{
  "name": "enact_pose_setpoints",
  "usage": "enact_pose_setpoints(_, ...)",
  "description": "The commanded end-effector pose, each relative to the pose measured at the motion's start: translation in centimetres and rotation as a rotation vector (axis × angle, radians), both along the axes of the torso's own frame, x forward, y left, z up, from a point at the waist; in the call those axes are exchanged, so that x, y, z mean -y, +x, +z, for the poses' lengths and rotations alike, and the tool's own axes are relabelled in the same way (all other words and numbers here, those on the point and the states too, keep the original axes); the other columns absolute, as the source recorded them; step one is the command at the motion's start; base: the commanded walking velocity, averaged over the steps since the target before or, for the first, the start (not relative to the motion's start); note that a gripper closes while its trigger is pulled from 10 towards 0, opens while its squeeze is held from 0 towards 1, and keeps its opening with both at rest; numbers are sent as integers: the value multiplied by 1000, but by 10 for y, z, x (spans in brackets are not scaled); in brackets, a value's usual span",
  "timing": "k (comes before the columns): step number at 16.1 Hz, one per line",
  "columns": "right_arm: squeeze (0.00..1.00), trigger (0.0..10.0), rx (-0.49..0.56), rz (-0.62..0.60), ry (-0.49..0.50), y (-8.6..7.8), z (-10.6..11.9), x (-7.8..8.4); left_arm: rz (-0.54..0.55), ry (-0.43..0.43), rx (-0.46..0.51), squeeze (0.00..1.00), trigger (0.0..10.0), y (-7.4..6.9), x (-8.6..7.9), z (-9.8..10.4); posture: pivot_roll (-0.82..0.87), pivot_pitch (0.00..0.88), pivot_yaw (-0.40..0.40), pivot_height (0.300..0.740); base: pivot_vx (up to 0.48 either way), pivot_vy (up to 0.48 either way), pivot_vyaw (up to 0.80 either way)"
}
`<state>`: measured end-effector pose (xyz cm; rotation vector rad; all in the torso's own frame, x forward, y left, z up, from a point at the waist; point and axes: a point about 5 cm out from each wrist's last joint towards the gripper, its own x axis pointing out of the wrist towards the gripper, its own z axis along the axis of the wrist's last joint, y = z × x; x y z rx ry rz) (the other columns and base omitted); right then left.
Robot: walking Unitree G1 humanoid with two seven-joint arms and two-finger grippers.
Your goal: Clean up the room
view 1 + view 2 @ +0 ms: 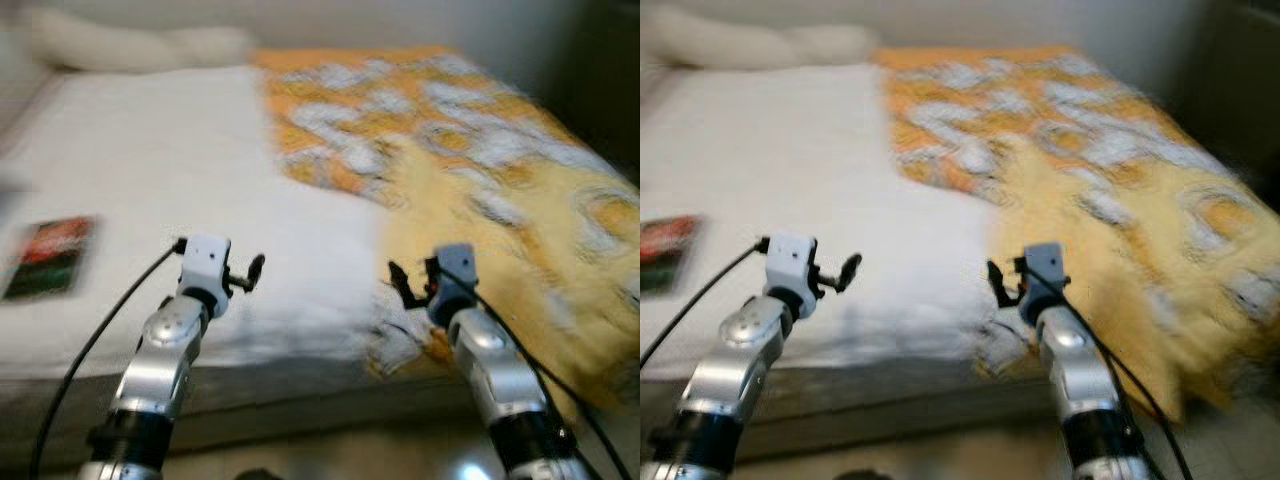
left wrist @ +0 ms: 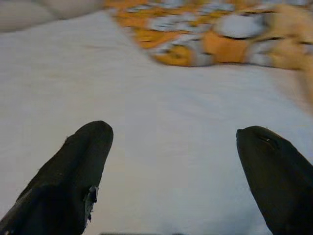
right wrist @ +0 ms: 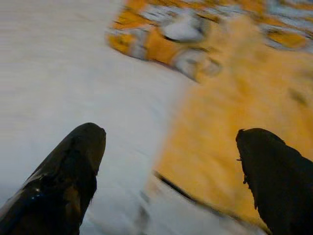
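Orange blanket (image 1: 480, 170) rumpled, unmade on bed (image 1: 150, 170); left gripper (image 2: 171, 176) and right gripper (image 3: 171, 176) spread, empty; tidying outstanding

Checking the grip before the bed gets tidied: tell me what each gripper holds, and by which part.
Nothing is held. The left gripper and right gripper are both open, over the bed and the blanket.
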<state>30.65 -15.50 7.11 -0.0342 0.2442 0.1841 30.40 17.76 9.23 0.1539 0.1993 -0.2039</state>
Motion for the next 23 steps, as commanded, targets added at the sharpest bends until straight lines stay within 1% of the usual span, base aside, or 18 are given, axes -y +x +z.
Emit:
enact_pose_setpoints(1,0,10000,23,12,-6,4,6,-5,16,-1,7,1000,10000,1,-3,3,-2,0,8,740,337,0,587)
enact_pose_setpoints(4,0,10000,22,-23,24,5,6,-2,11,-3,5,1000,10000,1,-1,2,-4,0,5,740,328,0,0)
enact_pose_setpoints(6,0,10000,20,-30,25,5,7,0,6,-6,3,1000,10000,1,1,2,-5,0,4,740,296,0,0)
enact_pose_setpoints(9,0,10000,-10,-63,39,4,3,2,-46,7,-24,988,10000,-3,4,-2,0,0,-3,740,0,0,0)
enact_pose_setpoints(10,0,10000,-23,-75,42,3,1,4,-76,24,-41,984,10000,-6,5,-5,3,0,-6,740,0,0,0)
enact_pose_setpoints(12,0,10000,-28,-76,37,1,-1,4,-111,33,-44,980,10000,-10,8,-6,8,0,-16,740,0,0,0)
enact_pose_setpoints(13,545,10000,-37,-84,35,0,-3,6,-122,29,-41,976,10000,-11,10,-6,11,0,-24,740,0,0,0)
enact_pose_setpoints(14,1000,10000,-59,-97,37,-1,-6,8,-146,32,-42,980,10000,-12,13,-6,13,0,-31,740,0,0,0)
enact_pose_setpoints(15,1000,10000,-90,-120,17,-1,-9,11,-177,36,-40,980,10000,-13,15,-5,12,0,-31,740,0,0,0)
enact_pose_setpoints(17,1000,10000,-171,-119,-29,3,-18,15,-294,50,-42,976,10000,-16,22,-2,7,0,-30,740,0,0,0)
enact_pose_setpoints(21,1000,10000,-171,-119,-29,3,-18,15,-294,50,-42,976,10000,-16,22,-2,7,0,-30,740,0,0,0)
enact_pose_setpoints(22,1000,10000,-228,-134,-43,12,-24,21,-410,80,-85,773,10000,-23,25,-3,18,0,-39,740,0,0,0)
enact_pose_setpoints(23,1000,10000,-271,-151,-43,18,-28,26,-494,103,-125,647,10000,-29,26,-6,27,0,-43,740,0,0,0)
